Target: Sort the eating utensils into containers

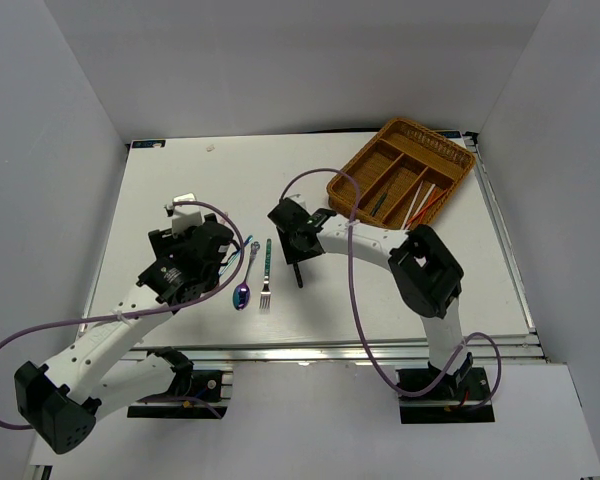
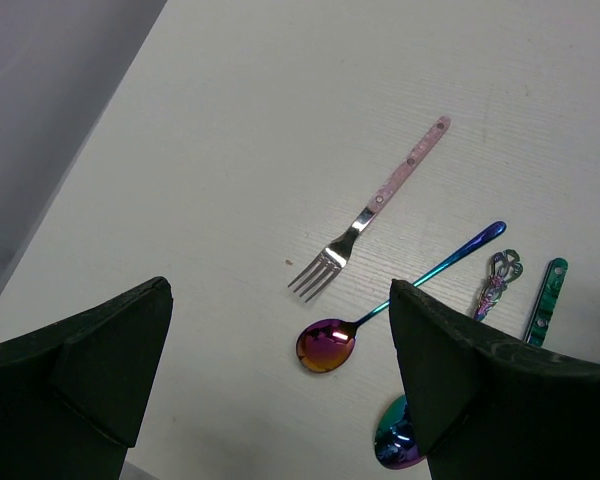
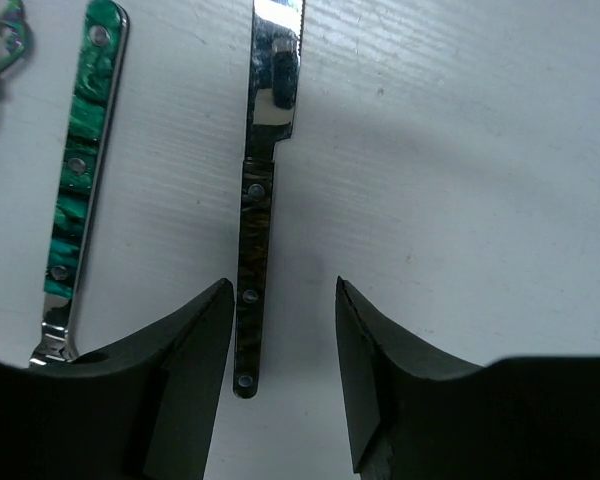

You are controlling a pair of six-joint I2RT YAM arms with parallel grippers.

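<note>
The dark-handled knife (image 3: 255, 250) lies flat on the white table, its handle end between the fingers of my right gripper (image 3: 280, 290). That gripper is open, with the handle close to the left finger and a wide gap on the other side. From above, the knife (image 1: 298, 272) sits just below the right gripper (image 1: 298, 248). A teal-handled fork (image 3: 80, 190) lies parallel on its left. My left gripper (image 2: 280, 288) is open and empty above a pink-handled fork (image 2: 375, 210), an iridescent spoon (image 2: 380, 315) and an ornate spoon (image 2: 495, 285). The wicker tray (image 1: 352, 188) stands at the back right.
Red-orange and pale chopsticks (image 1: 420, 205) and one dark utensil (image 1: 378, 203) lie in the tray's compartments. White walls enclose the table on three sides. A purple cable loops over each arm. The teal fork (image 1: 267, 270) and a spoon (image 1: 243, 290) lie between the arms.
</note>
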